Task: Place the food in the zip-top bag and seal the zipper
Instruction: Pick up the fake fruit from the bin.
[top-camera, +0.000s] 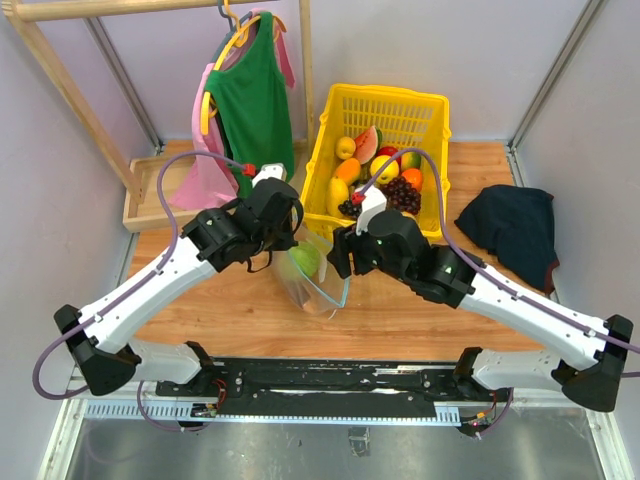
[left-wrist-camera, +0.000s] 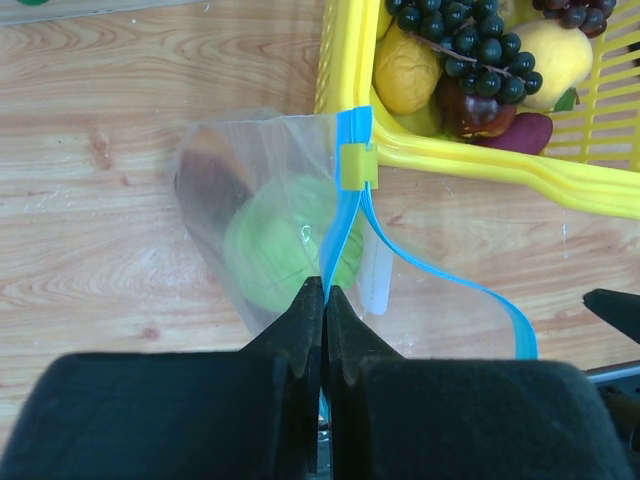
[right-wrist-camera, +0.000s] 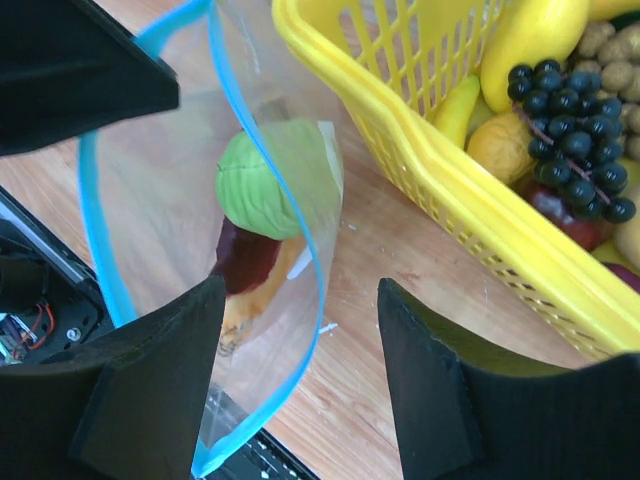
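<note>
The left tool (left-wrist-camera: 322, 295) is fully closed, pinching the blue zipper (left-wrist-camera: 352, 195) of the clear bag (left-wrist-camera: 240, 150). Directly ahead of its tips, inside the bag, lies the green cabbage (left-wrist-camera: 285, 250), with a dark red piece (right-wrist-camera: 245, 258) against it. The right tool (right-wrist-camera: 300, 300) stands wide open and grips nothing; the zipper edge runs between its fingers. The yellow basket (right-wrist-camera: 420, 170) of fruit sits to its right on the tabletop (right-wrist-camera: 365, 260).

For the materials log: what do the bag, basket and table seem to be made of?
Bag: thin clear plastic film, glossy and creased; the food shows through. Basket: rigid yellow plastic, apparently moulded lattice. Table: wood or wood-look laminate, visible grain; cannot tell which.
</note>
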